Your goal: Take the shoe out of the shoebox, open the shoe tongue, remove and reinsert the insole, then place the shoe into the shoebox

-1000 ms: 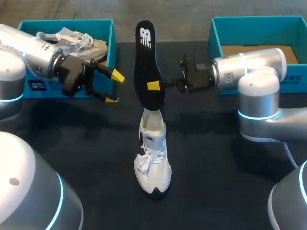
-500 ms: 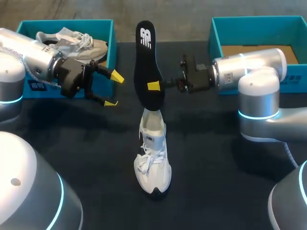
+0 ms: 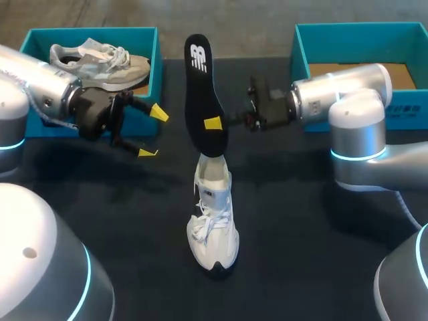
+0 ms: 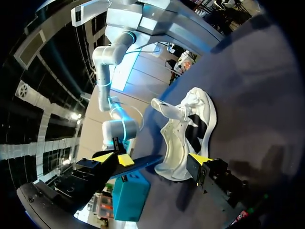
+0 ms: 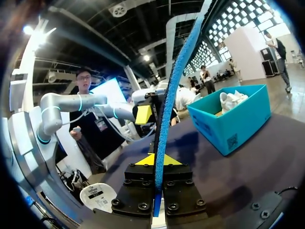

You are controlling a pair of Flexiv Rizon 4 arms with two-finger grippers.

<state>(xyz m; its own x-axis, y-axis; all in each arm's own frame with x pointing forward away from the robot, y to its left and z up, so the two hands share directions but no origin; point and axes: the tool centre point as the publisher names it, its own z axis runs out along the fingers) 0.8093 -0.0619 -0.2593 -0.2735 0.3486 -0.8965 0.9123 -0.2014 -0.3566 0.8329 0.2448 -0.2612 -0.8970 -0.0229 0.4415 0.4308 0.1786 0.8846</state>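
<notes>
— Jaws first: how are the right jaws set?
— The right jaws are closed on the black insole [image 3: 204, 100]. Its edge is pinched from both sides, and one yellow tip is seen flat against its face. In the right wrist view the insole [image 5: 174, 95] is seen edge-on, rising from between the two tips with its blue side shown.

— And where is the insole held?
— It is held nearly upright over the middle of the dark bench [image 3: 301, 221]. Its lower end is placed right at the heel opening of the white shoe [image 3: 212, 224]. Whether that end is touching the shoe cannot be told.

— How is the white shoe placed?
— It is stood on its sole on the bench, toe toward the head camera and heel toward the insole.

— What about the left jaws?
— The left jaws are spread wide and nothing is held. They are seen above the bench just in front of the left shoebox [image 3: 150, 40], beside the insole but apart from it. In the left wrist view the white shoe [image 4: 188, 136] is seen ahead of the tips, untouched by either.

— And the boxes?
— A grey shoe [image 3: 100, 57] is laid in the left shoebox. The right shoebox [image 3: 304, 47] is seen behind the right arm [image 3: 348, 100], its cardboard floor exposed.
</notes>
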